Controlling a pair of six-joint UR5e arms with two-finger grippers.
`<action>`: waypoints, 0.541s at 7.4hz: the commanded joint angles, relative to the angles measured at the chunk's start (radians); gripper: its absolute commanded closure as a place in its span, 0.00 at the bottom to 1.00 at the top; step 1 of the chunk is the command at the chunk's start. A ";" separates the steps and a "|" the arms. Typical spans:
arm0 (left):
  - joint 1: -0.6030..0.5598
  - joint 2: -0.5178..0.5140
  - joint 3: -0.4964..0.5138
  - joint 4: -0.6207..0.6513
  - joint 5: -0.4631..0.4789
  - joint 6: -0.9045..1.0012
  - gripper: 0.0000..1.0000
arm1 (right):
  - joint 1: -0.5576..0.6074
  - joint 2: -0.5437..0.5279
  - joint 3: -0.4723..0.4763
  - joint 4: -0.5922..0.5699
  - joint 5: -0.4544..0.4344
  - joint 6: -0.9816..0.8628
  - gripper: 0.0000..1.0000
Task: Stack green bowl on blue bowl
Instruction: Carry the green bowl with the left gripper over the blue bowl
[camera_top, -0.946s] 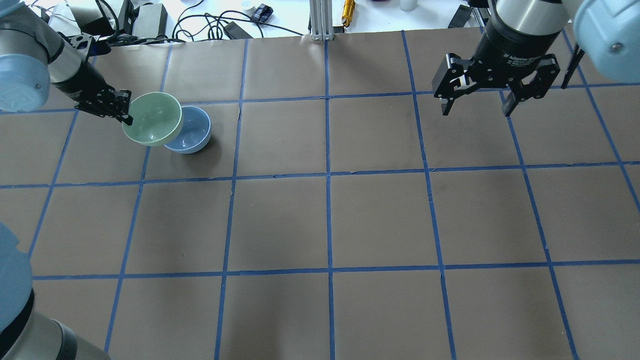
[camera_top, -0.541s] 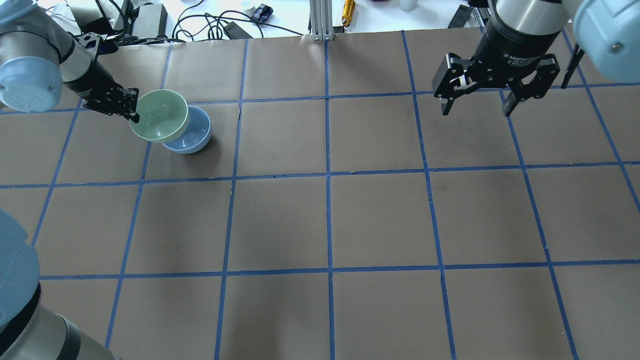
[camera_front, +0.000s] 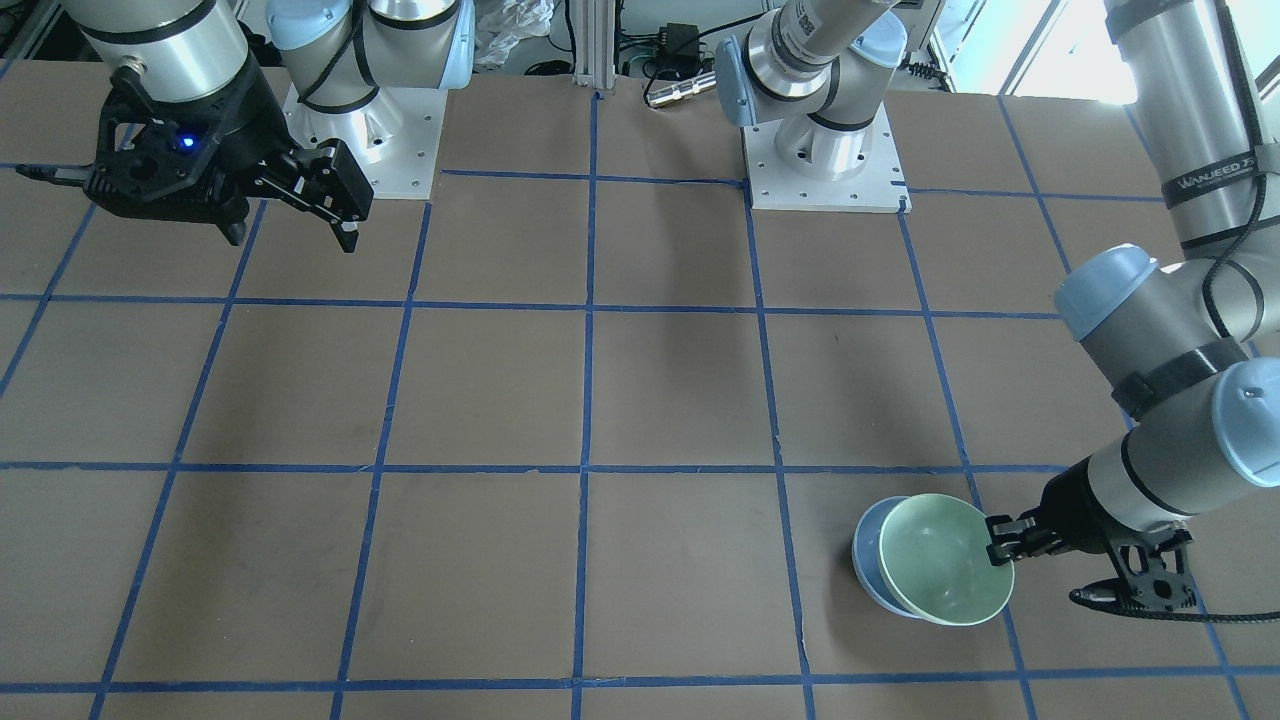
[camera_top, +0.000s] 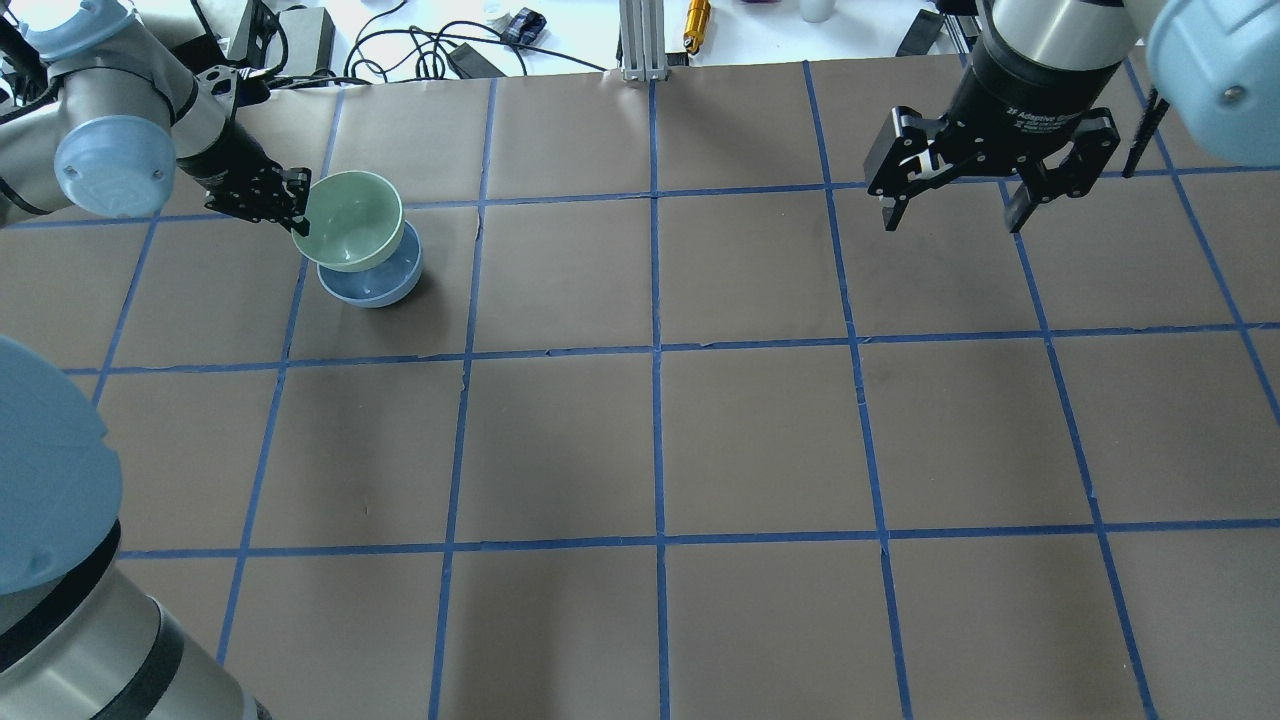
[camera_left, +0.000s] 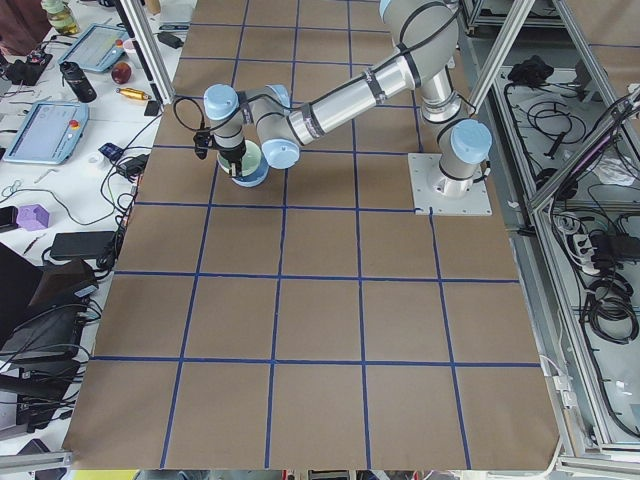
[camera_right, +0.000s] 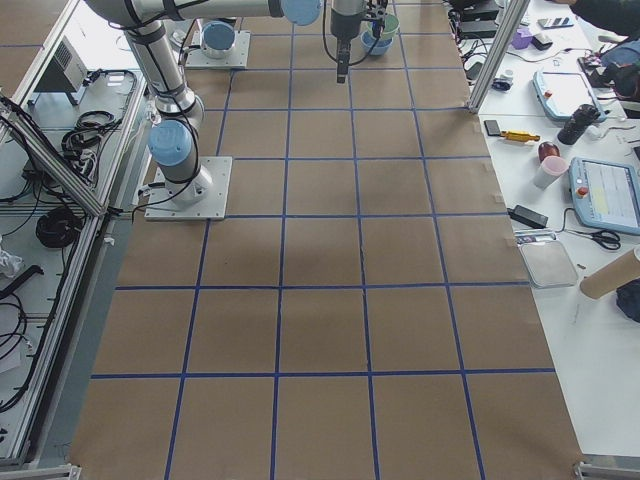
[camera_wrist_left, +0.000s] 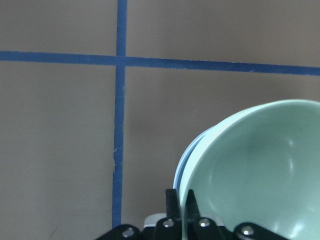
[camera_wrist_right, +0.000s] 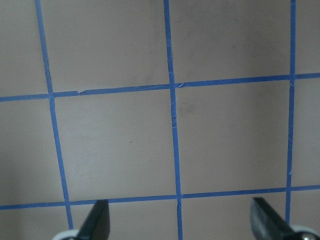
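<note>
In the front-facing view, the left pincer (camera_front: 1000, 546) sits at the lower right of the frame, clenched on the rim of the green bowl (camera_front: 940, 562). The green bowl covers most of the blue bowl (camera_front: 864, 560), which shows only as a crescent on its left side. At the upper left, the right pincer (camera_front: 292, 236) hangs over the bench (camera_front: 660, 390) with its fingers spread and nothing between them.

In the overhead view, both bowls lie in the upper left of the frame. The green one is tilted and sits toward the top of the blue one, which stands on the bench inside a square of the blue tape grid (camera_front: 585, 400). Whether the two bowls touch cannot be told. The right pincer is at the upper right, well apart from them.

The left side view shows the bowls at the upper left, under the near arm's wrist.

The right side view shows them small at the top edge.

In the left wrist view, the green rim passes between the two fingers, with a thin blue edge just beside it.

The right wrist view shows two parted fingertips at the bottom corners, above bare taped bench.
</note>
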 joint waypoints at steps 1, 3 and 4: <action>-0.001 -0.003 -0.008 0.000 0.000 -0.003 0.87 | 0.000 0.000 -0.001 0.000 0.000 0.000 0.00; -0.001 -0.001 -0.018 -0.017 0.002 0.000 0.74 | 0.000 0.000 -0.001 -0.001 0.000 0.000 0.00; -0.001 0.000 -0.035 -0.006 0.005 0.012 0.58 | 0.000 0.000 -0.001 0.000 0.000 0.000 0.00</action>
